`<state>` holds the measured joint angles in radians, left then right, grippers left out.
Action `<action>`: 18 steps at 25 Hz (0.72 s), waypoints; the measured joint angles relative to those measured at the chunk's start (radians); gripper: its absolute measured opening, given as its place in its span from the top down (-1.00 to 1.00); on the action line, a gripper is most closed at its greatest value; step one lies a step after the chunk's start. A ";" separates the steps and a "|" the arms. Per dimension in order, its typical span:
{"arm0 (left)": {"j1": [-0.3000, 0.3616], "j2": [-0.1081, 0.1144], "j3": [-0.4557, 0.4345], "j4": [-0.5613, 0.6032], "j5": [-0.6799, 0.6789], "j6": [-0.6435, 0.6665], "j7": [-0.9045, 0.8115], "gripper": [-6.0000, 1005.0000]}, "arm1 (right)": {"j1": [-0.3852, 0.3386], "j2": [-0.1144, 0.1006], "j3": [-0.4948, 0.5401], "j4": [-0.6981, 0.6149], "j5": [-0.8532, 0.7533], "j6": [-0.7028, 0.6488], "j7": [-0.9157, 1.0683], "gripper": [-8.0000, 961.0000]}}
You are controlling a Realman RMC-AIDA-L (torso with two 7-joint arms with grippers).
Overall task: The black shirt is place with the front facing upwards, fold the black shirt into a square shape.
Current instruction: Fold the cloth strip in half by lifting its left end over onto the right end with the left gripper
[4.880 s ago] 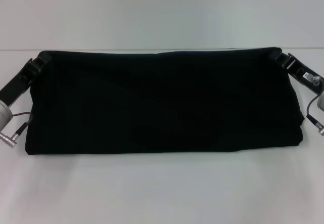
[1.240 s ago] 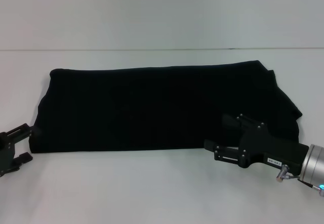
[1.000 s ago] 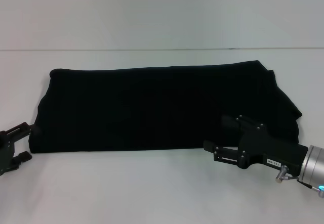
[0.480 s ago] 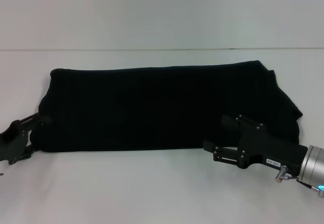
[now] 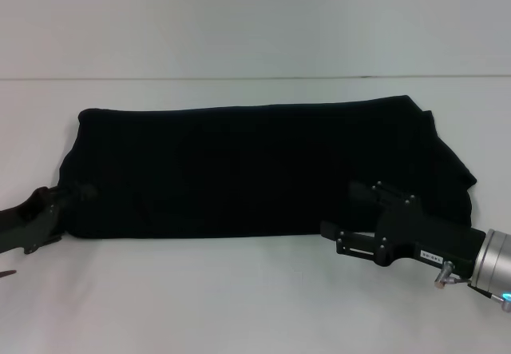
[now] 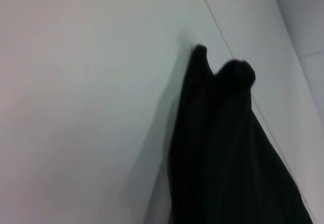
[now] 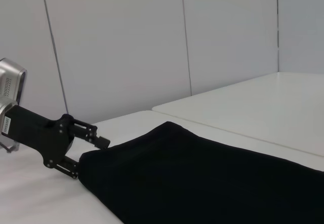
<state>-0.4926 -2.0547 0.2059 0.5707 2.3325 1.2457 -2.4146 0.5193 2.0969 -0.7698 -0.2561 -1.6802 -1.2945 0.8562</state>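
Black shirt (image 5: 255, 170) folded long, no lettering visible, left gripper (image 5: 60, 210) fingers straddling corner, right gripper (image 5: 339, 238) fingers apart.

This looks like a bare robot test room or lab rather than a home. A plain white desk (image 5: 255, 306) fills the head view, and behind it stands a wall of smooth pale panels (image 7: 116, 47) split by thin vertical seams. A second white surface (image 7: 253, 100) sits beyond the desk against that wall. No furnishings or decoration show on the wall.
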 joint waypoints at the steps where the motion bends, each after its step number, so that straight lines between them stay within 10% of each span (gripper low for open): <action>1: 0.001 0.000 0.001 0.001 -0.005 0.001 0.003 -0.64 | 0.000 0.000 0.000 0.000 0.000 0.000 0.000 -0.92; 18: 0.003 0.000 -0.004 -0.005 -0.063 0.002 0.068 0.35 | 0.002 0.001 0.004 0.000 0.001 -0.003 0.001 -0.92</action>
<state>-0.4892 -2.0550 0.2017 0.5657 2.2693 1.2475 -2.3470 0.5215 2.0975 -0.7655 -0.2561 -1.6796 -1.2975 0.8574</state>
